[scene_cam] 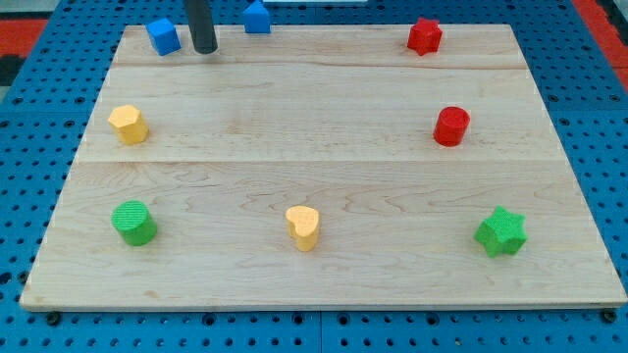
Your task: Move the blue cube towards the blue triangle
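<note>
Camera view: the blue cube [164,36] sits near the counter's [314,176] top-left corner, my tip [204,49] just beside it on the view's right, between it and the blue triangle [257,17] at the top edge. No gripper exists on this rod, so there is no open or closed state to tell. Risk: pushing from this side would drive the cube away, toward the left edge. The cube looks slightly turned, with no long axis
</note>
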`<act>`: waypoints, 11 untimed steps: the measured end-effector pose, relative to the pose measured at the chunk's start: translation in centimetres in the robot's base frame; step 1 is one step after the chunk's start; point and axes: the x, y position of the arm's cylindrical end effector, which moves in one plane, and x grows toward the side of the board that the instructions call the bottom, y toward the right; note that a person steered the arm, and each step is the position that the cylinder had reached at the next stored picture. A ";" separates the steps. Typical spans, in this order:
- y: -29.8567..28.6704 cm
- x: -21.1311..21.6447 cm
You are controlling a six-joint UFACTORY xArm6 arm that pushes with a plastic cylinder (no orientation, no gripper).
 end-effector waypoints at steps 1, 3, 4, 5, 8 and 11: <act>-9.0 -1.5; -7.8 -3.9; -4.6 1.3; 0.3 1.6; -2.3 0.3; -5.5 -2.1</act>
